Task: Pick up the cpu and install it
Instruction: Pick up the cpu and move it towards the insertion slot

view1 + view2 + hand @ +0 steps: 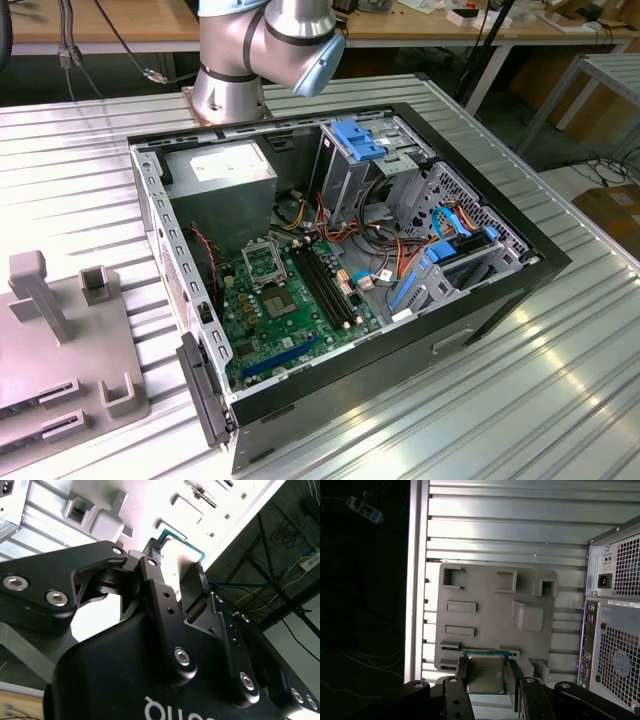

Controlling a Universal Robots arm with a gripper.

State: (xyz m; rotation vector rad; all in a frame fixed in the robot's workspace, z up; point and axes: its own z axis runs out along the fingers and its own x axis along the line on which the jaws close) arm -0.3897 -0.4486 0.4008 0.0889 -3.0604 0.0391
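Two black fingers [462, 674] of the pincer [488, 670] are closed on the cpu [485, 675]. They press on two opposite edges, and its silver-grey top faces up between them. In both wrist views the chip sits between the fingertips, and it looks lifted clear of the grey parts tray [485, 587] below it.

That tray lies near, at the exterior view's left, on the slatted metal bench [500, 400]. Just beyond it, to the right, the open computer case [420, 345] lies on its side with the green motherboard [290, 320] showing. The hollow silver socket frame [262, 265] sits just left of the long black memory slots [325, 285]. Farthest off, the arm's base [235, 60] stands behind the case.

The hold is my main worry. With only thin edges pinched, a jolt or a brush against the case wall could tilt the chip or let it slide out. The socket sits deep among cables and brackets, so a finger could clip something on the way in. If the chip arrives rotated or off-centre, I would expect it to sit crooked and damage the contacts underneath. I cannot tell from here whether the socket frame is open enough to take it.
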